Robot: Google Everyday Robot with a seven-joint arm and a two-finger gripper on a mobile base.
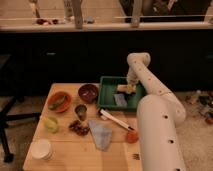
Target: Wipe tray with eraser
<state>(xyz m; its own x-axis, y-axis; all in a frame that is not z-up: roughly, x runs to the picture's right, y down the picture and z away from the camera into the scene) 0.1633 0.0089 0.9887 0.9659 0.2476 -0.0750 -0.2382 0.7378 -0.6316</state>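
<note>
The tool (128,89) (inside the tray (106,96)) is hemmed by its walls.

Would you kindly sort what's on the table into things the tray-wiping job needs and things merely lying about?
Job: tray; eraser inside it, at the far side; gripper down in the tray at the eraser.

Lying about: grey pad in the tray; dark bowl; orange bowl; metal cup; blue-grey cloth; white cup.

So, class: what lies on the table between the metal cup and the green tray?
In the camera view, only bare wood separates the metal cup from the green tray. The hand is inside the tray, far end.
</note>
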